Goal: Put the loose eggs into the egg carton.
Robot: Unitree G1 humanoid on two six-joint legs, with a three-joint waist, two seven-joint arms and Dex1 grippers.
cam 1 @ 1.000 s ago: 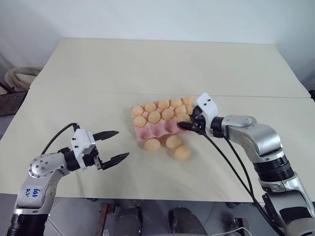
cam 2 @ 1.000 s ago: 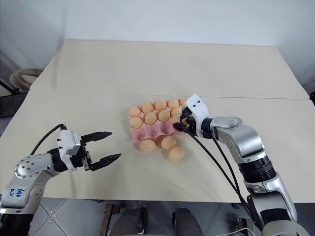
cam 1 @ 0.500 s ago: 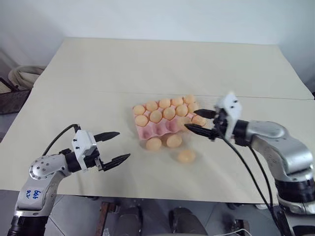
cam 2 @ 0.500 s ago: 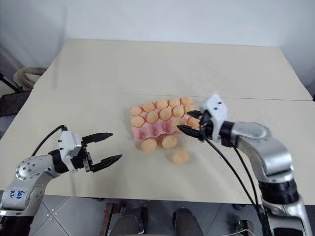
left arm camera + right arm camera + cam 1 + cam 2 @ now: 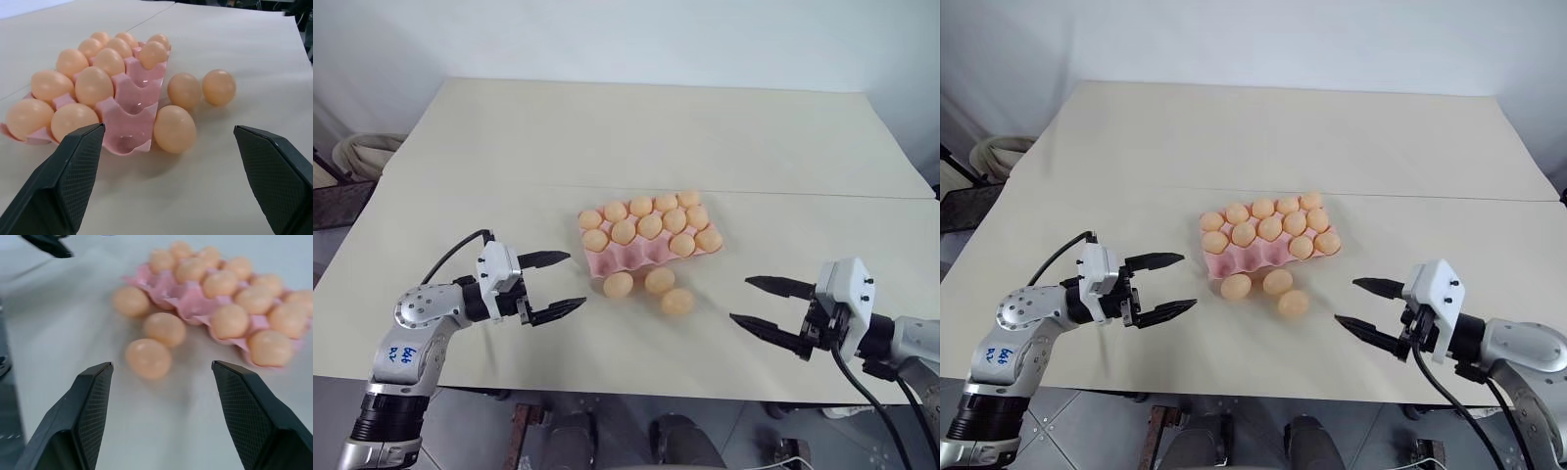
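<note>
While both spread, left gripper (image 5: 555, 284) and right gripper (image 5: 766, 305) seemingly hover level.

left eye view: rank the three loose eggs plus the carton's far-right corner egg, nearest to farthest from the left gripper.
From the left gripper:
1. Left loose egg, beside the egg carton at its front left.
2. Middle loose egg, against the carton's front edge.
3. Right loose egg, out on the table, nearest the robot.
4. Corner egg, in the carton's back-right cup.
</note>
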